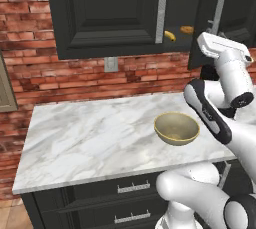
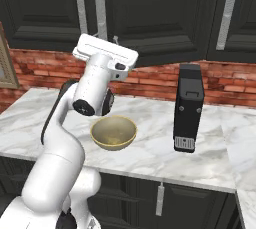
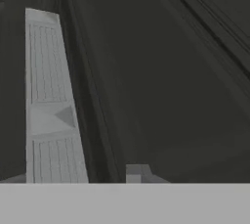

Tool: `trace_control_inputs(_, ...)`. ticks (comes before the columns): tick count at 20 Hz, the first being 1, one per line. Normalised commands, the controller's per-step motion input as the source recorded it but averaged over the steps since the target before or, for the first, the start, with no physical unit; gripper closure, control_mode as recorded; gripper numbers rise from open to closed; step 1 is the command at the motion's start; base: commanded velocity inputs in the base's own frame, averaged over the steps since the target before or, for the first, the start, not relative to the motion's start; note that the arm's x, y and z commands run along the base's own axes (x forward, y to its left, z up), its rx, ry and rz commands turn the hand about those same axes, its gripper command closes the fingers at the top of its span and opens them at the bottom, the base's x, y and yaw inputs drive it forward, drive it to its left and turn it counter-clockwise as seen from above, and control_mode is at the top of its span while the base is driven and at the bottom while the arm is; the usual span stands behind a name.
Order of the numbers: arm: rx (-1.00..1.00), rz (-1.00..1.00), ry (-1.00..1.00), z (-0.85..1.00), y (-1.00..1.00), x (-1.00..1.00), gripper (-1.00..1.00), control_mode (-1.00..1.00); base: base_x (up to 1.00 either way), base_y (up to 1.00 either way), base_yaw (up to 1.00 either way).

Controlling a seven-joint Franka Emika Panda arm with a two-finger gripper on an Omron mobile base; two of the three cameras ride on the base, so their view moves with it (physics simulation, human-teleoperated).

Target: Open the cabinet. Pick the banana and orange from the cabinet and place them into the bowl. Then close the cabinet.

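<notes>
With the cabinet (image 1: 120,13) right door ajar, banana (image 1: 170,36) and orange-brown lump visible inside at twelve o'clock of the bowl (image 1: 176,128), the gripper (image 3: 83,169), fingers slightly parted, apparently empty beside the handle (image 1: 218,8), could knock the door while reaching in.

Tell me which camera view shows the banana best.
The left base view: the banana lies small and yellow on the shelf in the gap between the cabinet doors, beside a flatter orange-brown lump. In the right base view the doors look shut from that angle, and the hand view faces dark panelling and a handle.
</notes>
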Motion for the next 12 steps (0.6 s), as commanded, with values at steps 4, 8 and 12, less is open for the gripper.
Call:
trace_control_inputs(4, 0.22, 0.00, 0.00, 0.05, -1.00, -0.75, 1.00, -1.00, 0.00, 0.00, 0.00)
trace_control_inputs(8, 0.19, 0.00, 0.00, 0.01, -1.00, -0.59, 1.00, -1.00, 0.00, 0.00, 0.00)
trace_control_inputs(12, 0.00, 0.00, 0.00, 0.00, -0.19, -0.01, -1.00, -1.00, 0.00, 0.00, 0.00)
